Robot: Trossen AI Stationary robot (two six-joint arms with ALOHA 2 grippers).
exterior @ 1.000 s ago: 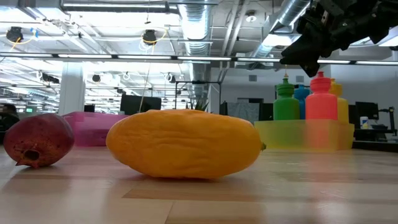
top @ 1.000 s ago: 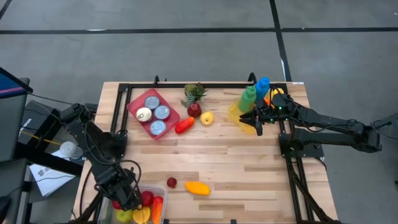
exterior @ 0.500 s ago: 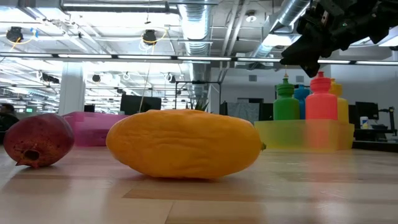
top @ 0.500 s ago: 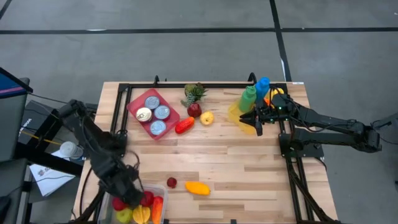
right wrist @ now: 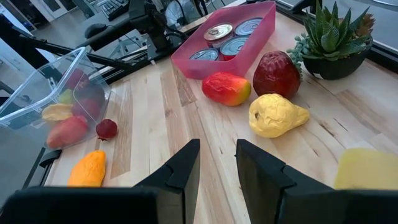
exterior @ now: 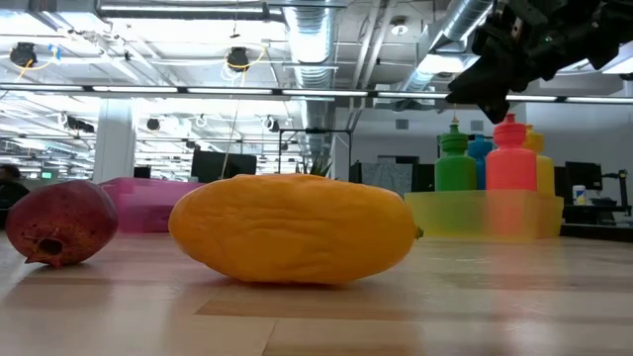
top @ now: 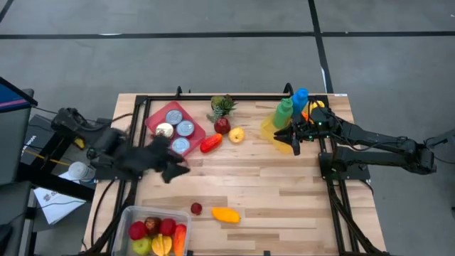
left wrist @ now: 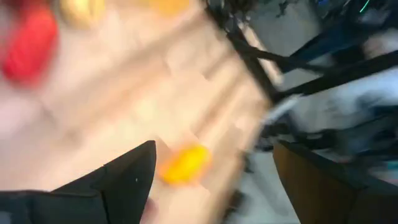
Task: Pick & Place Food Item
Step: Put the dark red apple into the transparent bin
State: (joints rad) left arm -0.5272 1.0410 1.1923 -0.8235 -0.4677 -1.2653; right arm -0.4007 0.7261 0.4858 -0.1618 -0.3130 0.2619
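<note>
An orange fruit (top: 226,215) and a small dark red fruit (top: 196,208) lie on the wooden table near its front edge, beside a clear bin (top: 153,208) holding several fruits. My left gripper (top: 176,171) hovers above the table between the bin and a pink tray (top: 151,122). It is open and holds nothing; its blurred wrist view (left wrist: 214,180) shows the orange fruit (left wrist: 183,163) beyond its fingers. My right gripper (top: 290,135) waits, open with a narrow gap (right wrist: 217,168), by the yellow tray (top: 269,130).
The pink tray holds several cans (top: 178,128). A red-yellow fruit (top: 210,143), a dark red fruit (top: 222,126), a yellow pear (top: 236,134) and a potted plant (top: 222,107) sit at the far middle. Coloured bottles (top: 291,107) stand in the yellow tray.
My left gripper has risen out of the clear bin and swung fast toward the table's far edge and somewhat to the right, turning as it went. It now hangs over the bare table beside the pink tray. The fruits have stayed in place.
</note>
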